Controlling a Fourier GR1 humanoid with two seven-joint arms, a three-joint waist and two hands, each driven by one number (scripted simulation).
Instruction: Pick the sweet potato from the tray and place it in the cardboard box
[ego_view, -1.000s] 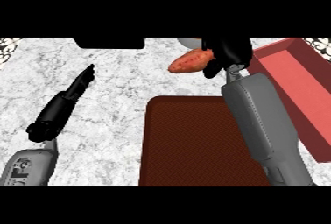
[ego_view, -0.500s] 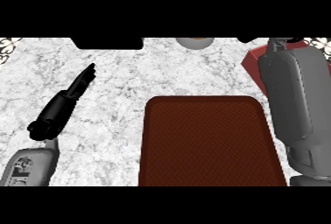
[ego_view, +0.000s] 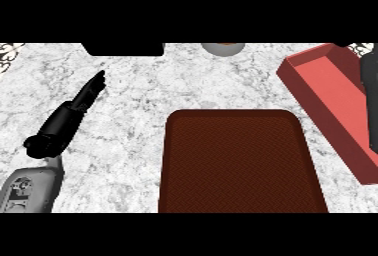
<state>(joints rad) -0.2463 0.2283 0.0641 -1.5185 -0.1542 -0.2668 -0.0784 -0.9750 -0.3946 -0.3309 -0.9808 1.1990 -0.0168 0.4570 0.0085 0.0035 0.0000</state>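
Starting at your left hand (ego_view: 74, 112): its fingers (ego_view: 94, 85) are straight and together, pointing up and a little right over the marble counter (ego_view: 148, 90), holding nothing, resting at the view's left with the grey forearm (ego_view: 29, 187) below it. Your right side shows only a dark sliver (ego_view: 369, 90) at the right edge, over the box; you cannot tell whether that is hand or arm, nor how its fingers stand. Now the containers: the dark red tray (ego_view: 240, 165) sits centre and low, and nothing lies on its surface. The red box (ego_view: 325, 100) lies tilted at the right, its long side running from upper left to lower right, partly cut by the edge. The sweet potato shows nowhere, so you cannot tell where it is or which way it points. A black object (ego_view: 122, 48) and a grey round thing (ego_view: 223, 48) sit at the counter's far edge.
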